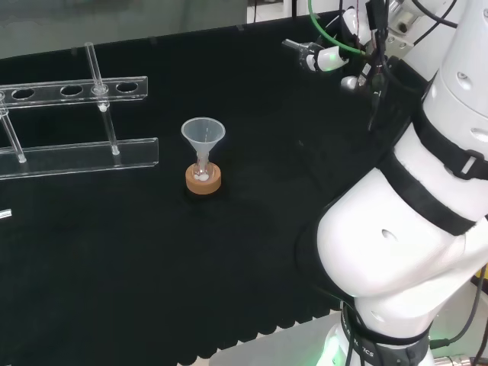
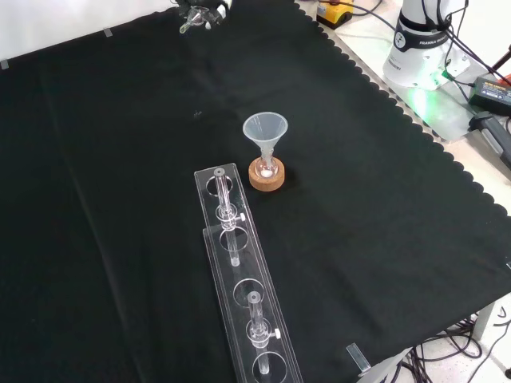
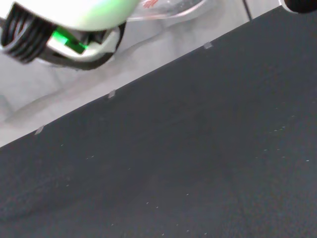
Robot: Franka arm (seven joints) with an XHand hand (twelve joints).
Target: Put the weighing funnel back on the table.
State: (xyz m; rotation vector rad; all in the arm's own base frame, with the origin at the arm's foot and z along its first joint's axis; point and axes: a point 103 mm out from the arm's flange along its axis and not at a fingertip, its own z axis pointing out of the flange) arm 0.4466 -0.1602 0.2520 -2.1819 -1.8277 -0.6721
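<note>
The task looks barely begun on its last leg: the hand (image 1: 323,56) hangs above the far corner of the black cloth (image 1: 252,252), off the surface, at the head view's upper right. Its fingers appear curled in a pinch round a small clear piece, most likely the weighing funnel (image 3: 171,11), which the wrist view shows close against the white of the palm; clear ware so near the lens is hard to read, so this is a fair guess, not a certainty. The front view shows a thin clear tip poking from the hand at the cloth's top edge. Other clear ware stands on the bench. What is left, by this reading, is the whole set-down: lowering to the bare cloth under the hand, well apart from the funnel (image 1: 203,134) on its cork ring (image 1: 203,181) and the clear rack (image 1: 76,156), then letting go
</note>
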